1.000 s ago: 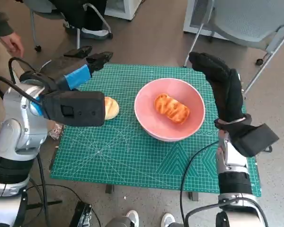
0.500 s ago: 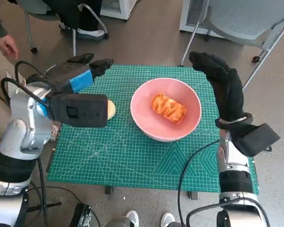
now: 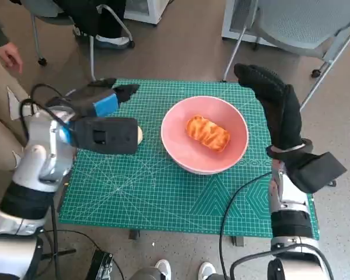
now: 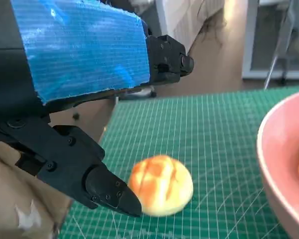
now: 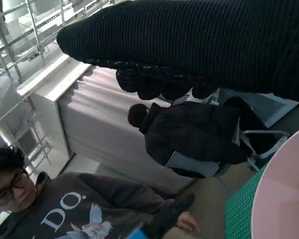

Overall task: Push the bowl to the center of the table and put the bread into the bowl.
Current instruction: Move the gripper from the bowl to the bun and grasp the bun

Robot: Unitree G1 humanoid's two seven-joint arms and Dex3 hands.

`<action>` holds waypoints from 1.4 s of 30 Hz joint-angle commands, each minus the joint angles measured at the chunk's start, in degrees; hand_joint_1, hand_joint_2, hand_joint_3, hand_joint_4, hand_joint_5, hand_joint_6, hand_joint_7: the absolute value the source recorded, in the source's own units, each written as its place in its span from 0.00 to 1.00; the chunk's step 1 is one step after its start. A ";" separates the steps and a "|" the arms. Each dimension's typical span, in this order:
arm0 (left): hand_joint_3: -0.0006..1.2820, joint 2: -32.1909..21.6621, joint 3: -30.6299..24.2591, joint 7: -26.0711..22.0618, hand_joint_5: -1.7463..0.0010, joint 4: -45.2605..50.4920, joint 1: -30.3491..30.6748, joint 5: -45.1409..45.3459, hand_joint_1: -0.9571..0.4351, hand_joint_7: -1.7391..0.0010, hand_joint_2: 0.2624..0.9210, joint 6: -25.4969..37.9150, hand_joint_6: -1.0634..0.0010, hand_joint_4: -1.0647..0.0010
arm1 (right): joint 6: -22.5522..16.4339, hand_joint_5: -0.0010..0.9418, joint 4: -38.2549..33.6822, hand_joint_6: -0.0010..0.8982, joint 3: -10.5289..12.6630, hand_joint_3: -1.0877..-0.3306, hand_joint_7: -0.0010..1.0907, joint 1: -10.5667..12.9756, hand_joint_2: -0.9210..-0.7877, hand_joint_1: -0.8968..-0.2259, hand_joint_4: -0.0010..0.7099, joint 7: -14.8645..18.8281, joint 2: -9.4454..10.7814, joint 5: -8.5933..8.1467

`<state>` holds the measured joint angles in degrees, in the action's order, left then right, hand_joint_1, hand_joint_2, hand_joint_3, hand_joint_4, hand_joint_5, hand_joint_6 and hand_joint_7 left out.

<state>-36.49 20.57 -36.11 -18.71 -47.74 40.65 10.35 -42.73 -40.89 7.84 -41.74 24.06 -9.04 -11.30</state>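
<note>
We see our left hand (image 3: 102,99) open over the bun (image 4: 161,185); our right hand (image 3: 274,105), fingers spread, holds nothing beside the bowl (image 3: 186,153).

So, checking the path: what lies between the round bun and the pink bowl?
Only bare green cutting mat between bun and bowl, clearest in the left wrist view.
</note>
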 commanded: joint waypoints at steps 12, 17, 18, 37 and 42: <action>0.00 4.66 6.46 2.02 1.00 -19.56 -8.76 3.57 0.52 1.00 0.56 -1.83 0.91 1.00 | 1.07 0.00 -0.08 0.00 0.40 0.29 0.40 0.85 0.00 0.32 0.21 0.41 -0.84 -0.31; 0.00 6.32 8.22 2.95 1.00 -25.88 -11.35 4.16 0.52 1.00 0.56 -2.24 0.91 1.00 | 1.21 0.00 -0.18 0.00 0.42 0.29 0.40 0.81 0.00 0.31 0.21 0.23 -0.82 -0.26; 0.00 6.66 8.45 3.13 1.00 -26.99 -11.81 4.27 0.51 1.00 0.56 -2.31 0.91 1.00 | 1.22 0.00 -0.22 0.00 0.42 0.29 0.40 0.80 0.00 0.31 0.21 0.20 -0.81 -0.23; 0.00 14.33 12.09 7.92 1.00 -49.36 -19.88 4.25 0.51 1.00 0.57 -3.35 0.91 1.00 | 1.48 0.00 -0.15 0.00 0.60 0.29 0.40 0.96 0.00 0.31 0.21 0.16 -0.81 -0.32; 0.00 15.72 13.13 8.24 1.00 -52.26 -20.88 4.48 0.51 1.00 0.58 -3.20 0.92 1.00 | 1.69 0.00 0.40 0.00 0.74 0.29 0.40 1.23 0.00 0.31 0.21 0.14 -1.05 -0.37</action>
<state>-21.60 33.08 -28.31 -69.36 -66.83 44.90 7.15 -42.05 -40.56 8.37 -41.74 24.04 -9.63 -11.30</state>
